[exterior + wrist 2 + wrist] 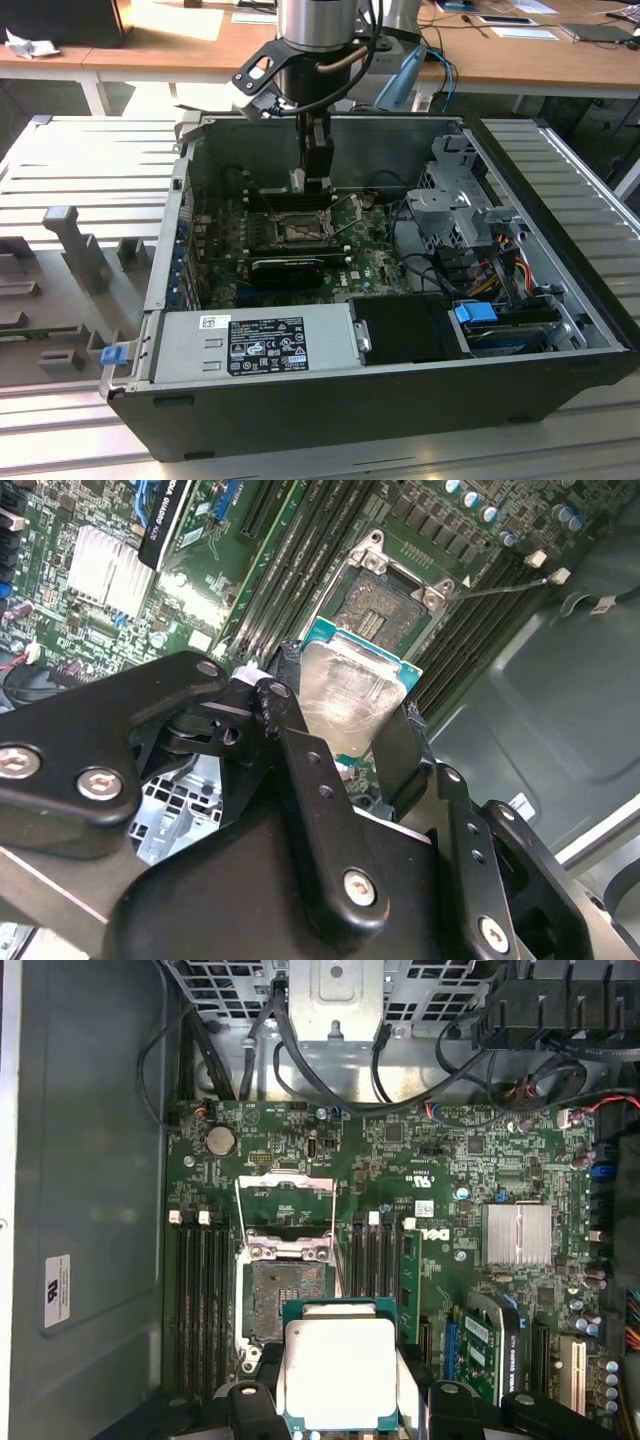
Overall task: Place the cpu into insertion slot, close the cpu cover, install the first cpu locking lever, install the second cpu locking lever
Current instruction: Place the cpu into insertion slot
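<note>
Surface: grey ribbed metal table [90, 150]; a grey moulded fixture [70, 240] stands on it at the exterior view's left.
Room: wooden-topped desks [150, 50] behind the table, with papers on them and a patch of sunlight.
Case: black computer case [400, 400] lies on its side with the panel off, so the green motherboard [350, 255] faces up.
Inside the case: the power supply [255, 345] lies along the near wall. The drive cage [455, 200], with its bundled cables, is at the exterior view's right.
Arm: it comes down from the top edge of the exterior view into the case; the gripper [310, 185] hangs over the board.
Gripper: clamped on the cpu [340, 1370]; a black finger [300, 770] presses each of two opposite edges.
cpu: silvery face toward both wrist cameras, green rim showing, held off the board and not seated.
insertion slot [275, 1295]: bare, its pin field exposed, just beside the held chip in the first wrist view.
cpu cover [290, 1248]: swung up on its hinge at the socket's far edge.
Neighbours: memory slots [200, 1290] flank the socket; a finned heatsink [518, 1233] sits well apart from it.
</note>
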### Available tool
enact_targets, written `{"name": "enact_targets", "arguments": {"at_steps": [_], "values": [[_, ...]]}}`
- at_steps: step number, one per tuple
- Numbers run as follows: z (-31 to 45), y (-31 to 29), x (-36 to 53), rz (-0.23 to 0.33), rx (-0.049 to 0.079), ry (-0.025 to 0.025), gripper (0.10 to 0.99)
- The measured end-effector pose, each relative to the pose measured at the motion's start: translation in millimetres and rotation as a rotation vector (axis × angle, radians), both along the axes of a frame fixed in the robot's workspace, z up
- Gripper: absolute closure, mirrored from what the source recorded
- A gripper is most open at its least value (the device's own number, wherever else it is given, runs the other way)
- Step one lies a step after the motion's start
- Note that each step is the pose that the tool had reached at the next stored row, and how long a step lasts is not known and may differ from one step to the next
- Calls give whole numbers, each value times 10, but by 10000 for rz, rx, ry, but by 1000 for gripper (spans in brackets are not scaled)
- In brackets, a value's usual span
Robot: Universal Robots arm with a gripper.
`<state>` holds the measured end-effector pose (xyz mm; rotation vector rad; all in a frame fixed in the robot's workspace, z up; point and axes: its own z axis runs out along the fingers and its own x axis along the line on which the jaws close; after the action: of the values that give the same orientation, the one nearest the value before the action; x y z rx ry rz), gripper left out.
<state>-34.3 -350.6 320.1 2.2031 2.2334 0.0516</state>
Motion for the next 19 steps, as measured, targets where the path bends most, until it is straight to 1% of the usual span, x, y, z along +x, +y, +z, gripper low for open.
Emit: {"name": "enact_targets", "arguments": {"at_steps": [4,8,19], "values": [[-14,0,0,-4,0,27,557],[-55,0,0,-13,0,74,557],[-104,0,0,-18,-1,93,557]]}}
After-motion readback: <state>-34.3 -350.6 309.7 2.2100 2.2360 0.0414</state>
